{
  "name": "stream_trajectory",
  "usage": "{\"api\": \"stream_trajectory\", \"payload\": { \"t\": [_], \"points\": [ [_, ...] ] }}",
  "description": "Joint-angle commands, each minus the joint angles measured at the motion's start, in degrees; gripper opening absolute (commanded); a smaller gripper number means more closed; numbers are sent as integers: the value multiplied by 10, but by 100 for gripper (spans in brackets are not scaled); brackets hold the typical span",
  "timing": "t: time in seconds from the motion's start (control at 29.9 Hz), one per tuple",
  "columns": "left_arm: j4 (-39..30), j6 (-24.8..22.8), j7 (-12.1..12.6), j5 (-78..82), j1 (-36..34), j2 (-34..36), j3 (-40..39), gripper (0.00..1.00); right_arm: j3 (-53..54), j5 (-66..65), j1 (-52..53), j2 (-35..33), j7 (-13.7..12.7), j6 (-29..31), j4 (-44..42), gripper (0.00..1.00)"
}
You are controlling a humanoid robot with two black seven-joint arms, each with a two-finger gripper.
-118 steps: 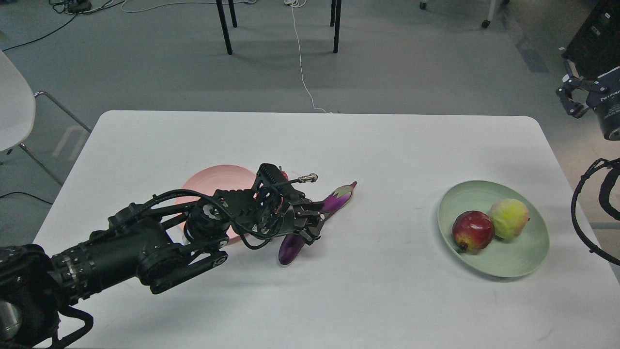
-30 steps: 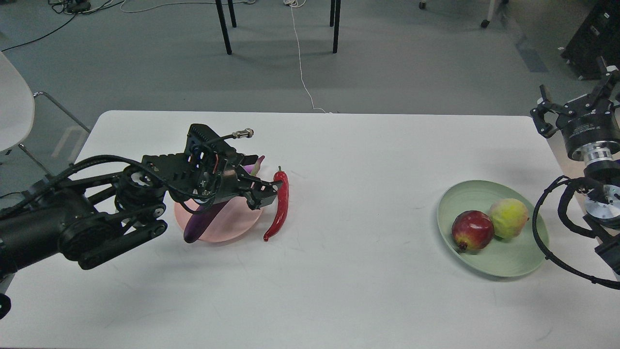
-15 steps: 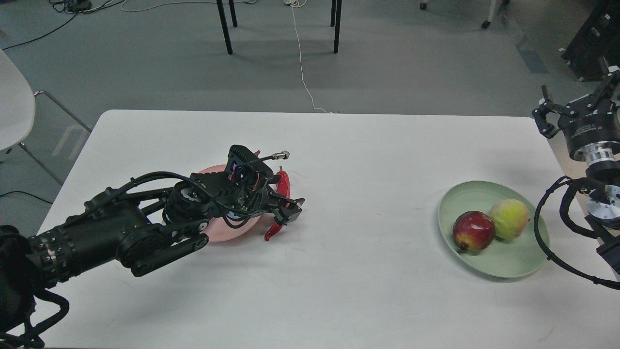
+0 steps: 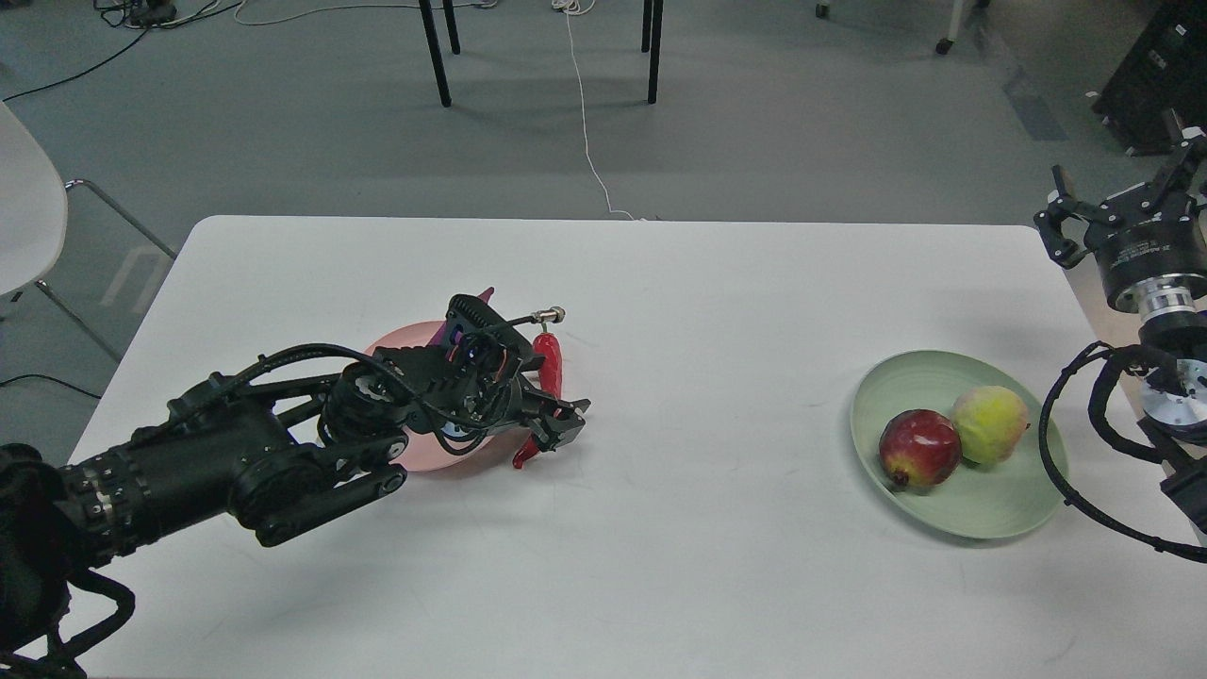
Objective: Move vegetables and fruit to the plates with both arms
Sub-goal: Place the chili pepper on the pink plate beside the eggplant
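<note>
Far left: a white chair (image 4: 24, 203) stands on the grey floor beside the white rectangular table (image 4: 660, 566).

Left black arm enters from the lower left and reaches across the table's left half. Left gripper (image 4: 562, 424) sits low over the lower half of the curved shiny red chili pepper (image 4: 547, 372). Fingers are set around the pepper's lower part; whether they clamp it or only straddle it, I cannot tell, since the wrist and cables block the contact.

The pepper lies on the table just beside the right edge of the round shallow pale pink plate (image 4: 391, 344), green stem pointing away from me, red tip showing below the gripper. The plate is mostly covered by the arm. The glossy purple eggplant (image 4: 441, 332) lies on this plate; only a short purple stretch and its tip show above the wrist.

Right half of table: the round pale green plate (image 4: 1000, 514) holds the dark red pomegranate (image 4: 919, 448) and the yellow-green peach-like fruit (image 4: 990, 424), touching side by side.

Far right: right gripper (image 4: 1117, 212) is raised off the table's right edge, fingers spread apart, nothing between them.
</note>
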Motion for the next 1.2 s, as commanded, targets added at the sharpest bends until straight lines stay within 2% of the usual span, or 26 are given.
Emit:
{"api": "stream_trajectory", "payload": {
  "t": [0.0,0.3,0.4,0.53,0.77,0.94,1.0,1.17],
  "points": [
    [0,-1,-1,-1,-4,-1,26,81,0,0,-1,-1,0,0,0,99],
    [-1,2,-1,-1,-6,-19,35,79,0,-1,-1,0,0,0,0,99],
    [-1,2,-1,0,-10,-25,36,65,0,-1,-1,0,0,0,0,99],
    [0,2,-1,0,-12,-25,35,37,0,-1,-1,0,0,0,0,99],
    [0,2,5,20,-12,-33,34,18,-1,-1,-2,0,0,0,-1,99],
    [-12,2,5,23,-23,-26,27,14,-1,-2,-1,-1,0,0,-1,99],
    [-40,3,4,21,-34,-8,18,14,-1,-2,-1,-1,0,0,-2,99],
    [-167,-11,-1,16,-42,126,1,16,-1,-2,-1,-1,0,0,-14,99]
  ]
}}
